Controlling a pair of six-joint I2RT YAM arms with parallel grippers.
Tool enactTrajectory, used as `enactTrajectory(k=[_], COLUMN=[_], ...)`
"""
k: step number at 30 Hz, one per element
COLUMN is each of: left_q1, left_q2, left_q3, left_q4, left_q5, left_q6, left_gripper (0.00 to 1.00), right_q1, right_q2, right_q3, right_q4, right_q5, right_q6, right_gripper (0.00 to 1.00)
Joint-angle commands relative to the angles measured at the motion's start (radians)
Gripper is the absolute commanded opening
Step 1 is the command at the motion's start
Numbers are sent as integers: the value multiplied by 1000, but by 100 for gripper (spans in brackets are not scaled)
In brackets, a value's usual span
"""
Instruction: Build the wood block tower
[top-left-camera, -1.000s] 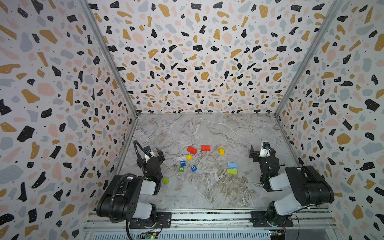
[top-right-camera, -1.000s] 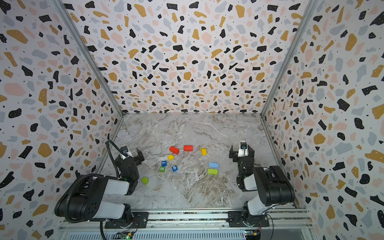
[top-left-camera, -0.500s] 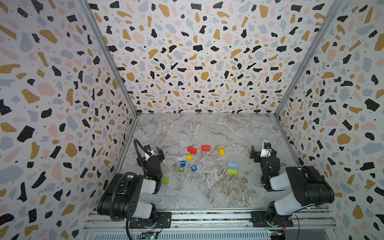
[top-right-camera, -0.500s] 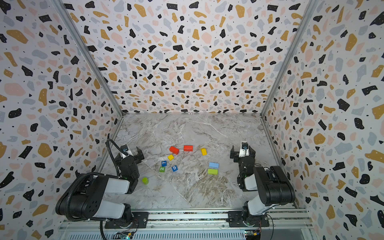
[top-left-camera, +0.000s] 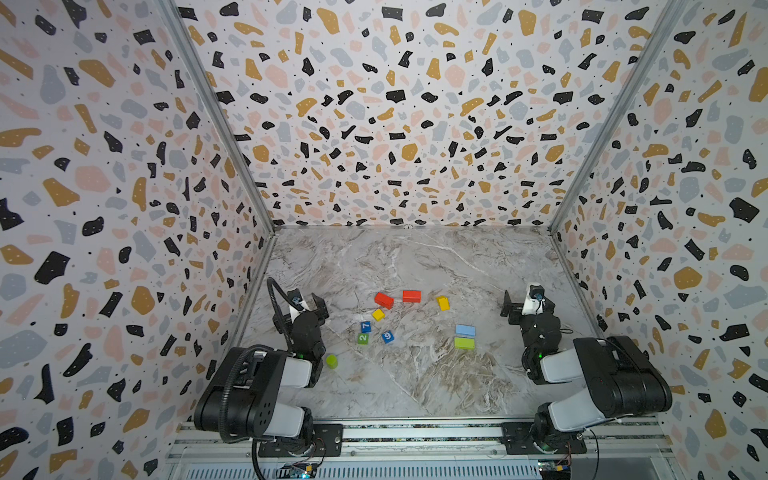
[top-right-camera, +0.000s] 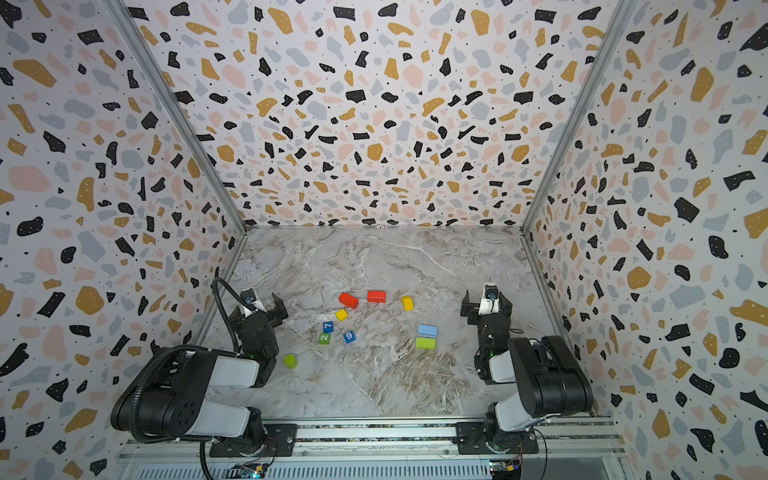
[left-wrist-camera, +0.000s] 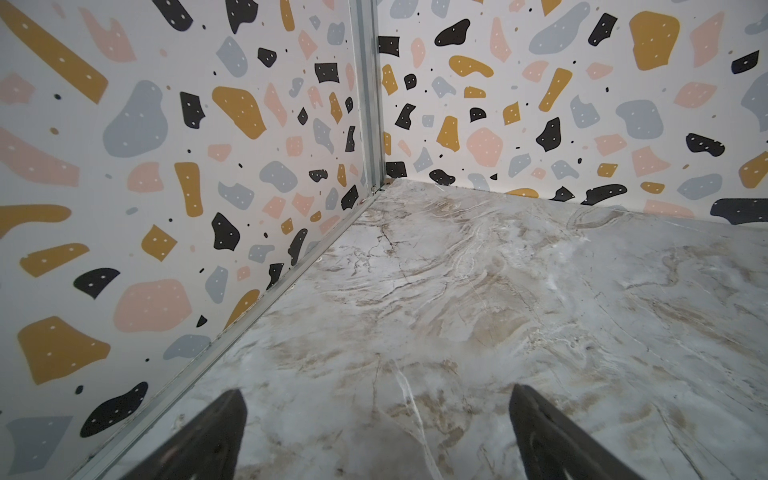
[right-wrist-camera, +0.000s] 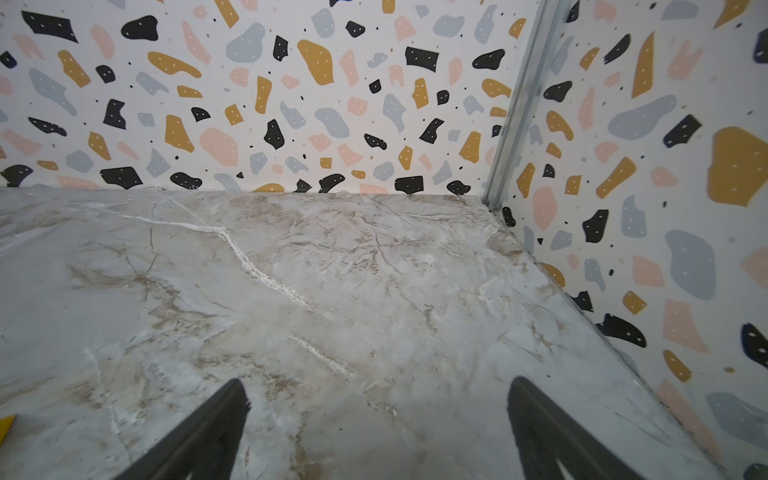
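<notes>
Red first: found a tilted red brick just beside a squarer-set red brick at the far side of the scatter, both flat on the marbled desk. Saw a small yellow cube just in front of the tilted one, and a larger yellow block off to the right of the pair, apart from them. Picked out three numbered pieces near the yellow cube: a blue cube marked 7 just behind a green cube marked 2, too close to tell whether touching, and a blue cube marked 9 just to their right. Noted a light blue slab with a lime slab close in front of it, over towards the right arm. Located a lime cylinder standing on end, nearest the left arm and apart from the rest. Found the wood blocks all single on the desk in both top views, and judged the wood block tower not yet begun. Caught the left fingers spread wide over bare desk, facing a corner of the terrazzo walls, clamped on nothing. Caught the right fingers likewise spread wide over bare desk, holding nothing, with only a yellow sliver of some block showing in the right wrist view. Placed both sets of fingers well clear of every block.
</notes>
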Motion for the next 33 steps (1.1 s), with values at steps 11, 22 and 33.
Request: enactTrajectory(k=[11,22,33], left_q1=[-115,-260,-338], left_q2=[-247,-298,-373], left_q3=[277,758,737], left_q4=[-580,-1362,-1422], left_q5=[-81,45,47], left_q6=[-16,-186,-333], left_gripper=[100,100,100], right_q1=[109,158,347], right_q2=[-451,-509,-258], right_q3=[156,568,818], right_q4=[-581,-1338,-1537], right_q5=[141,-223,-341], right_q6=[64,258,112], right_gripper=[100,90,89])
